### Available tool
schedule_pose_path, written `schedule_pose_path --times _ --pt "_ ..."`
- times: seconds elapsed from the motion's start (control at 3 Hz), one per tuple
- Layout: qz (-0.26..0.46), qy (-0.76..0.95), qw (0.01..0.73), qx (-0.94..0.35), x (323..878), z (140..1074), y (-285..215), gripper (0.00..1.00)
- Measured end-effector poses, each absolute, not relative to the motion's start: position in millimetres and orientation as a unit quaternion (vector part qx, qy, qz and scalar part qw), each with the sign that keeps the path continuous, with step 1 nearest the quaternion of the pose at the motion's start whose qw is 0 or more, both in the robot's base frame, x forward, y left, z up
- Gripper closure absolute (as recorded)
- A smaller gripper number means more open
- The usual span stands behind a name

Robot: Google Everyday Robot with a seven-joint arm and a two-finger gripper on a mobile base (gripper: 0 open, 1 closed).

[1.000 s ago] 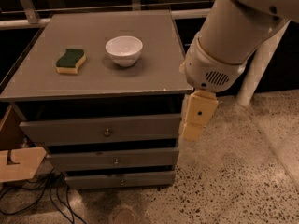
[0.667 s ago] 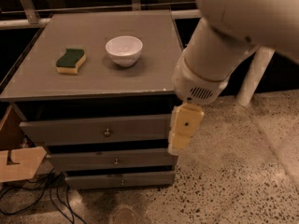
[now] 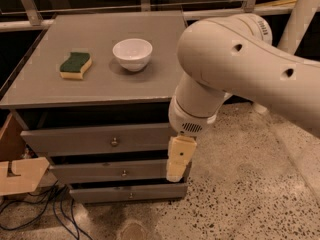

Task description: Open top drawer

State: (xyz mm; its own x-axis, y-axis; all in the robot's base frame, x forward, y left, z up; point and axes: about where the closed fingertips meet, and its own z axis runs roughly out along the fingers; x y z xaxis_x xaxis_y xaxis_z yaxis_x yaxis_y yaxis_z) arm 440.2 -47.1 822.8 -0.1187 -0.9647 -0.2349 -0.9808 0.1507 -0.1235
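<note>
The top drawer point(image 3: 95, 140) is the tallest grey front of three in a grey cabinet, with a small round metal knob point(image 3: 114, 142) at its centre. It sits nearly flush, with a dark gap above it. My gripper point(image 3: 177, 165) hangs from the big white arm, pointing down in front of the cabinet's right end. It is to the right of the knob and a little lower, overlapping the right ends of the top and middle drawers point(image 3: 110, 172). It holds nothing that I can see.
On the cabinet top point(image 3: 105, 79) lie a green-and-yellow sponge point(image 3: 75, 65) and a white bowl point(image 3: 132, 53). A wooden piece point(image 3: 19, 174) and cables point(image 3: 45, 206) lie at the left by the floor. Speckled floor point(image 3: 245, 184) spreads to the right.
The arm has swung left and the gripper has moved left and down, from beside the cabinet's right edge to in front of the drawers' right ends. The drawers have not moved.
</note>
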Motion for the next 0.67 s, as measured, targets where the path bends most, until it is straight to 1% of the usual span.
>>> schedule_pose_path --times 0.33,0.67 --pt "0.033 0.747 0.129 -0.652 439.5 821.8 -45.9 0.0" --pt "0.051 0.74 0.093 -0.664 434.1 773.4 -24.3 0.0"
